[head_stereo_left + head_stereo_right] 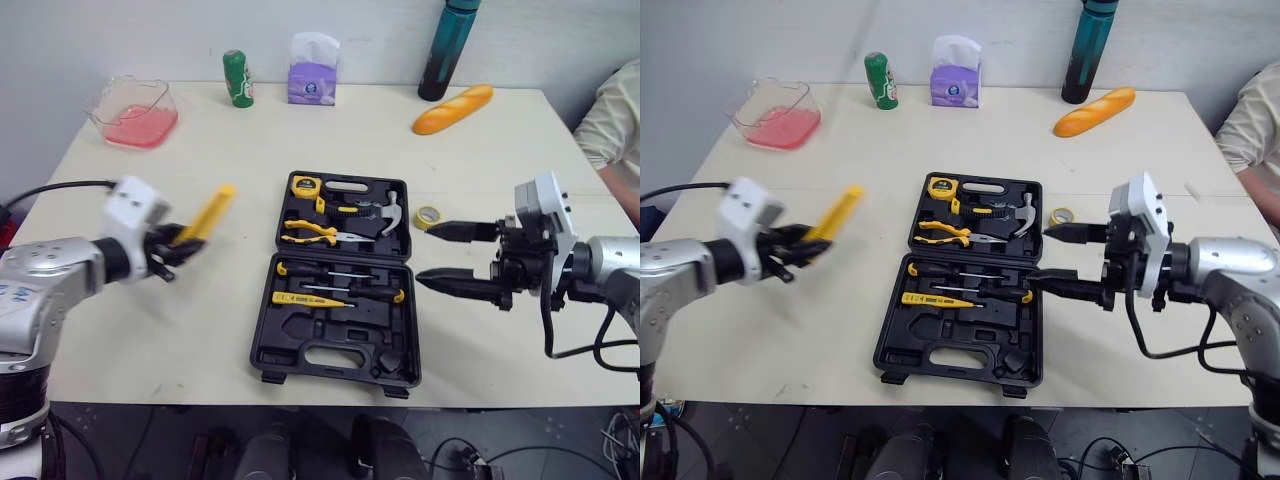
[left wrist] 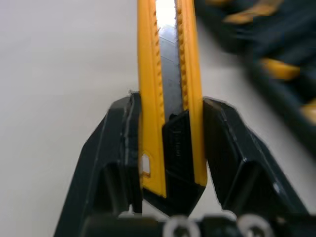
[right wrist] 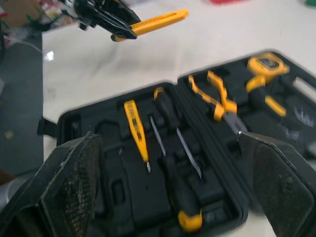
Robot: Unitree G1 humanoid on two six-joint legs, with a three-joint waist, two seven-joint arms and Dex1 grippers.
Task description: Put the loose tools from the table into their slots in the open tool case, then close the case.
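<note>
yellow utility knife [image 1: 208, 212] is gripped between left gripper [image 1: 175, 245] fingers, left of tool case [image 1: 330, 350] | right gripper [image 1: 432, 254] is spread wide, empty, right of case | tape roll [image 1: 428, 216] is seen just beside case's right edge

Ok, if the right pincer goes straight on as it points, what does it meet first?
Most likely the tool case, near its right edge by the hinge; the open right pincer might instead skim over it, its height being unclear.
</note>
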